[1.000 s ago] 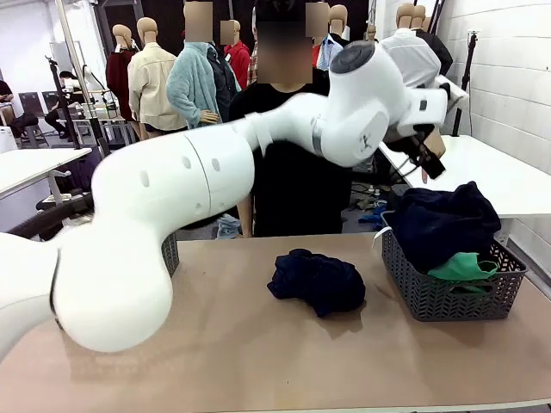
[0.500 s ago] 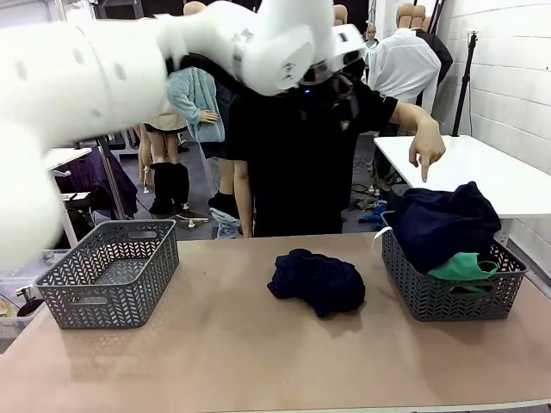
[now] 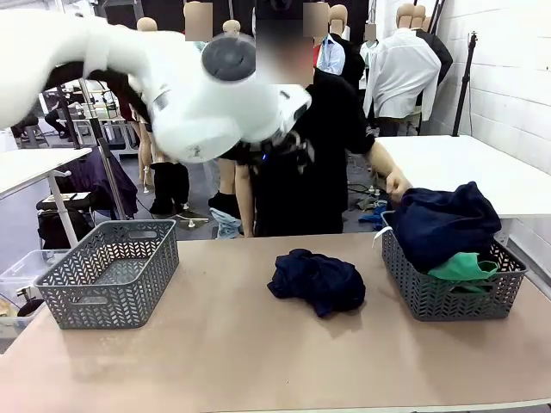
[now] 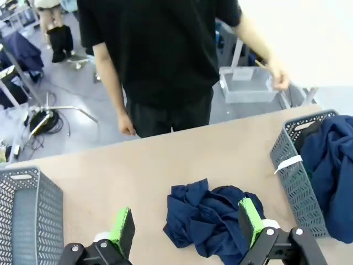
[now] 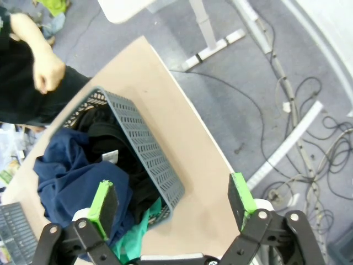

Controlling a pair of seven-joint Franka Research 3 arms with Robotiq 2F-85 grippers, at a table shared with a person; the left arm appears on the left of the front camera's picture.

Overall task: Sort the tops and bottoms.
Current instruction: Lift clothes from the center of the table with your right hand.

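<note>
Teal-green bottoms point(image 3: 465, 266) lie buried under navy cloth point(image 3: 441, 222); both grippers' jaws gape wide, so 1 grab may snag 2 garments.

On the table point(image 3: 215, 344), a crumpled garment point(image 3: 317, 280) lies at centre. An empty basket point(image 3: 110, 274) stands at its 9 o'clock, a filled basket point(image 3: 451, 292) at 3 o'clock, with the bottoms point(image 3: 465, 267) tucked in it beneath other clothes point(image 3: 439, 222). A person point(image 3: 301, 163) stands at 12 o'clock.
</note>
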